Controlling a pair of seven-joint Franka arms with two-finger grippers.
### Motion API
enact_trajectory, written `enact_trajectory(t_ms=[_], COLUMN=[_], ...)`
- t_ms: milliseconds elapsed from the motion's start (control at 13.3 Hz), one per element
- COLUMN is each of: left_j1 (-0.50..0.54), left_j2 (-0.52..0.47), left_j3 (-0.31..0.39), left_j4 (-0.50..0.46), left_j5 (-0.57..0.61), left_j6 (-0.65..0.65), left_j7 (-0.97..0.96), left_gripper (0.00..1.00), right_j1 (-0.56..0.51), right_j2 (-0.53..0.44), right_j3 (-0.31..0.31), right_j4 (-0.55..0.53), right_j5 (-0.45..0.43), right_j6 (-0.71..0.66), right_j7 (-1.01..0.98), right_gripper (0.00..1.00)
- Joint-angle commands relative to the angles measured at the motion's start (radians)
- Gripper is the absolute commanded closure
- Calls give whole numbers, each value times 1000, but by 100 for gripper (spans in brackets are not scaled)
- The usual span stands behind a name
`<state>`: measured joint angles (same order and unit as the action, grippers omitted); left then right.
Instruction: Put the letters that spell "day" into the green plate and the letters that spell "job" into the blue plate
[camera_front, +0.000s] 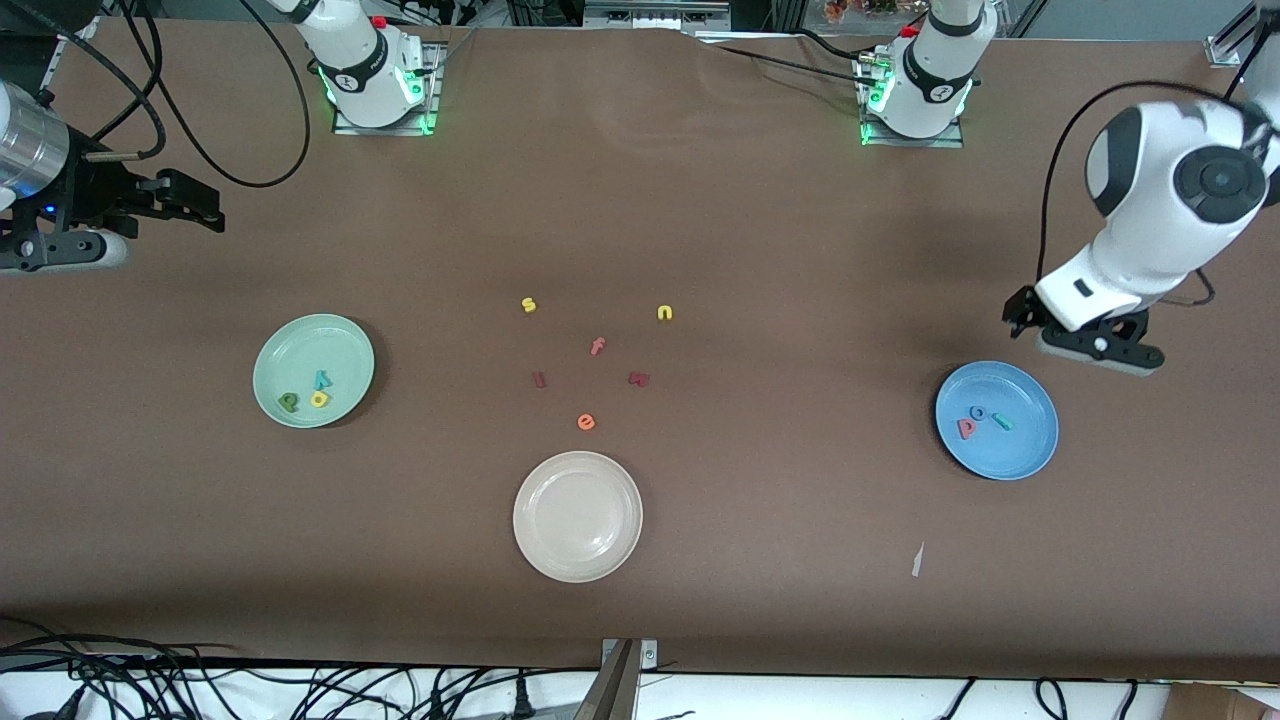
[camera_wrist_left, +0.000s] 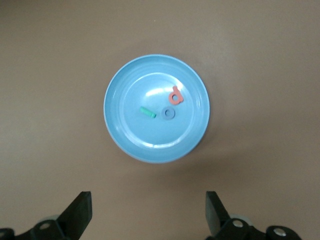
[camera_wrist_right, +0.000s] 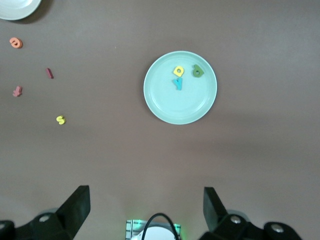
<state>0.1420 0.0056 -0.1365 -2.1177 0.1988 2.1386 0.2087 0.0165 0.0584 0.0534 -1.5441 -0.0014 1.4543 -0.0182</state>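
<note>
Above blue plate (camera_front: 1030, 455), left claw (camera_front: 1085, 340) spread

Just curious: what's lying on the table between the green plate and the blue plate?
In the front view, six loose foam letters lie on the table between the green plate and the blue plate; the cream-white plate sits nearer the camera.

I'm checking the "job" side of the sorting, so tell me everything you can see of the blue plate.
The blue plate is round, bright blue and glossy, with a shallow raised rim, and looks like plastic. It sits flat on the brown table at the left arm's end. Three small foam letters lie in its well: a salmon-pink b, a blue ring o and a teal j, close together. The open left gripper hangs above, touching nothing.
</note>
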Motion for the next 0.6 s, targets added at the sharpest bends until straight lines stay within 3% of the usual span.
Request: enact_trajectory(t_ms=[0, 301, 527], left_j1=[-10, -13, -13], left_j2=[-90, -99, -99], left_j3=[0, 12, 17], left_j4=[72, 396, 515], left_j5=[-44, -111, -128], left_j6=[-188, -610, -776], left_j7=[1, 3, 0], left_gripper=[0, 0, 0], right_j1=[-7, -18, -15], right_j2=[-31, -45, -38], right_j3=[8, 8, 6], right_j4=[-34, -67, -62], right_j5=[-11, -11, -11], right_j6=[40, 81, 72], right_j7=[-17, -17, -17], right_gripper=[0, 0, 0])
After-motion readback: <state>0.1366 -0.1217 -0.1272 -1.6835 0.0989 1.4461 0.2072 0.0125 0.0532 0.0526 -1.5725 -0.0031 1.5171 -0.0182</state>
